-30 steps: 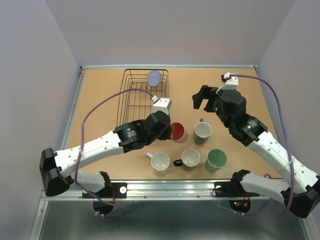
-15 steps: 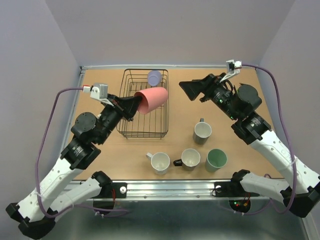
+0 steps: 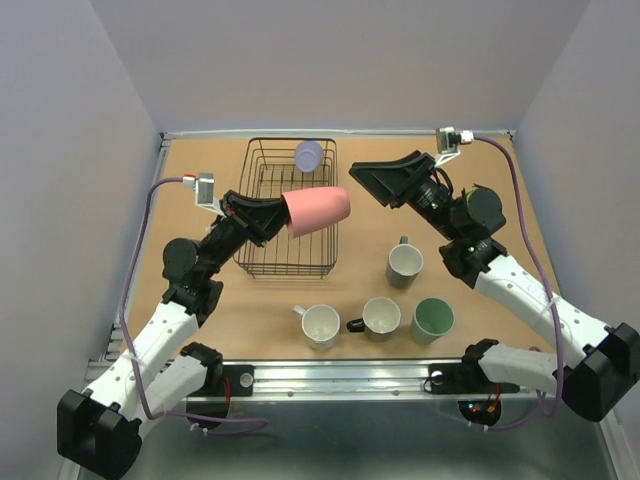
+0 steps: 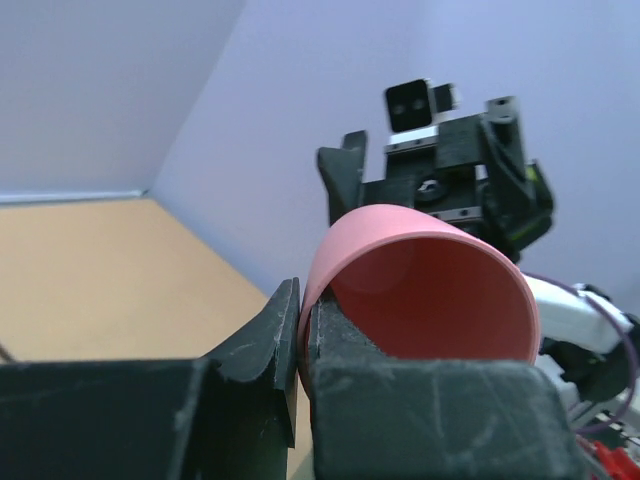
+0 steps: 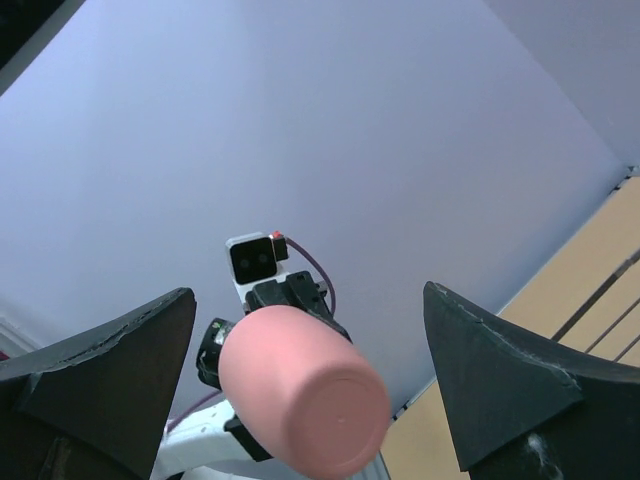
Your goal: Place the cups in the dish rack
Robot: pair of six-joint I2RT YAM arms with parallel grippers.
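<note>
Lavender walls (image 3: 120,90) close in a tan table (image 3: 200,170) in the top view. On it the black wire dish rack (image 3: 262,222) stands at the far left of centre, with a lavender mug (image 3: 309,155) already inside at its far end. The left gripper (image 3: 275,215) holds the pink mug (image 3: 318,210) sideways in the air above the rack, base pointing right. The right gripper (image 3: 372,187) faces that base from just beside it, jaws spread wide and holding nothing. On the near half of the table wait a cream mug (image 3: 405,265), a white mug (image 3: 320,325), a black-handled mug (image 3: 381,316) and a mint green mug (image 3: 433,318).

The left wrist view shows its fingers (image 4: 265,345) pinched tight on the pink mug's rim, one inside the wall and one outside.

The right wrist view has the pink base centred between its two parted fingers (image 5: 110,360), with clear air on both sides.

This looks like either a handover or a lowering into the rack. Either way the rim pinch is thin, so the mug should be moved slowly. If the right gripper takes it, it should close fully round the body before the left lets go. The mug then needs to settle between the divider wires, clear of the lavender one.
</note>
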